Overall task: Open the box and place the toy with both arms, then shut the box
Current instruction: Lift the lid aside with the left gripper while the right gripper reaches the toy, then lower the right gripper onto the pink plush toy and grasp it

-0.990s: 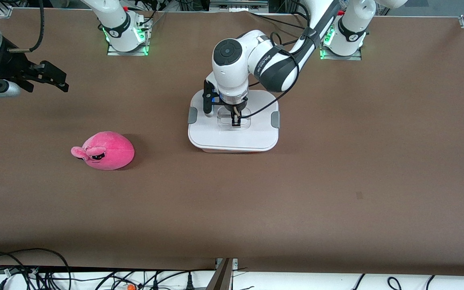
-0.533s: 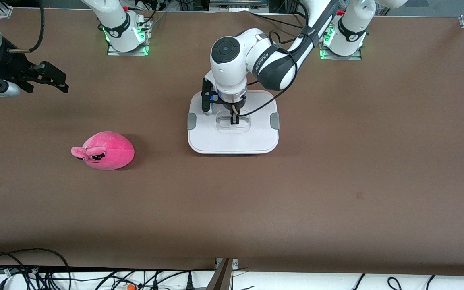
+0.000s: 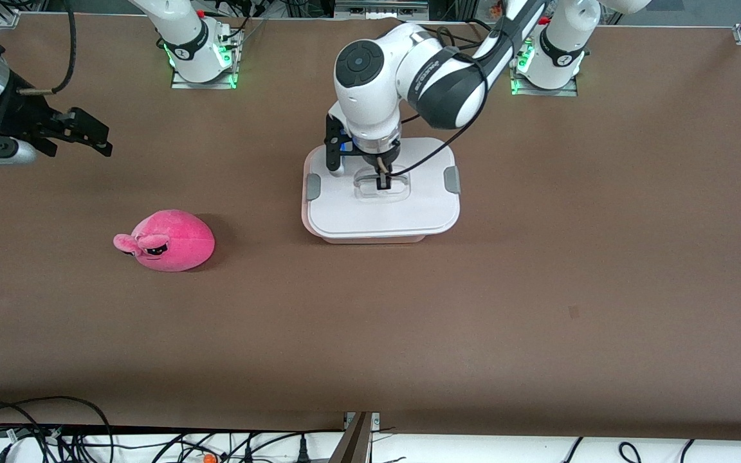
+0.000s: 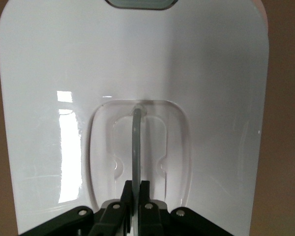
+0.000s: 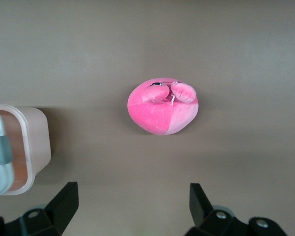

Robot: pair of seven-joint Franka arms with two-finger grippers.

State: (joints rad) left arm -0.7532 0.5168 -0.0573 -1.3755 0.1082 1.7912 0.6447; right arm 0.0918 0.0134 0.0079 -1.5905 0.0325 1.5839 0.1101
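Two arms, one toy, one box: my left arm is lifting the lid.

Across the front view from the right arm's end: my right gripper, one of two, waits over bare table with its fingers spread wide and nothing in them, wrist camera looking down on the single pink toy, probably so it can drop onto it next. The toy lies nearer the front camera. Mid-table, the left gripper is pinched tight on the lid's clear handle; the one white lid sits raised and offset from the one pink box, exposing its rim.
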